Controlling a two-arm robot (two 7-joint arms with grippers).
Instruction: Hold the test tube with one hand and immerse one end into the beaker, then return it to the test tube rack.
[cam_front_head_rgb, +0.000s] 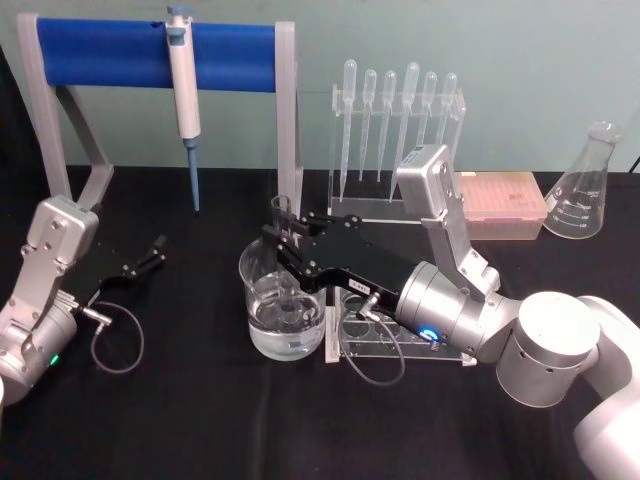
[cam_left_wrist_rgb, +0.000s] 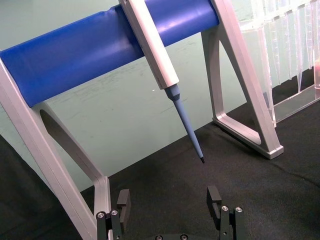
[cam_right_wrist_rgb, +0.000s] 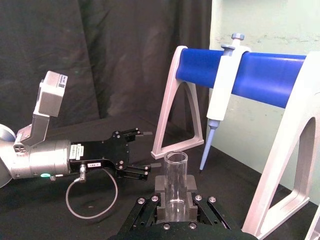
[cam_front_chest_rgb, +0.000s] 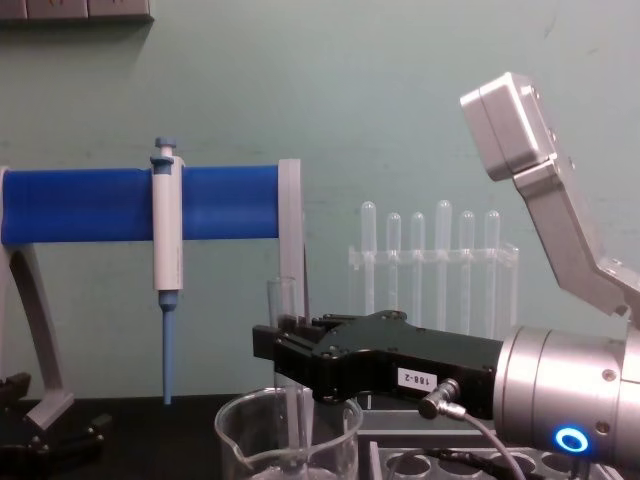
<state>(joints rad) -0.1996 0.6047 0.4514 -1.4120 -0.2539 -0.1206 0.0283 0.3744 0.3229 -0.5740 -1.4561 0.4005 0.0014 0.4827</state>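
Observation:
The test tube (cam_front_head_rgb: 282, 215) stands upright between the fingers of my right gripper (cam_front_head_rgb: 280, 240), which is shut on it just below the open rim. Its lower end reaches down inside the beaker (cam_front_head_rgb: 252, 272), into the water there. From the chest view the test tube (cam_front_chest_rgb: 283, 300) passes through the right gripper (cam_front_chest_rgb: 272, 345) and on into the beaker (cam_front_chest_rgb: 240, 435). In the right wrist view the test tube (cam_right_wrist_rgb: 176, 182) sits clamped in the right gripper (cam_right_wrist_rgb: 176, 197). My left gripper (cam_front_head_rgb: 152, 255) rests open at the left of the table, seen again as the left gripper (cam_left_wrist_rgb: 169, 202).
A blue-barred stand (cam_front_head_rgb: 110, 55) holds a micropipette (cam_front_head_rgb: 184, 95) at the back left. A rack of plastic pipettes (cam_front_head_rgb: 395, 120), a pink tip box (cam_front_head_rgb: 500, 205) and a conical flask (cam_front_head_rgb: 585, 185) stand at the back right. A clear tube rack (cam_front_head_rgb: 345, 345) lies under my right wrist.

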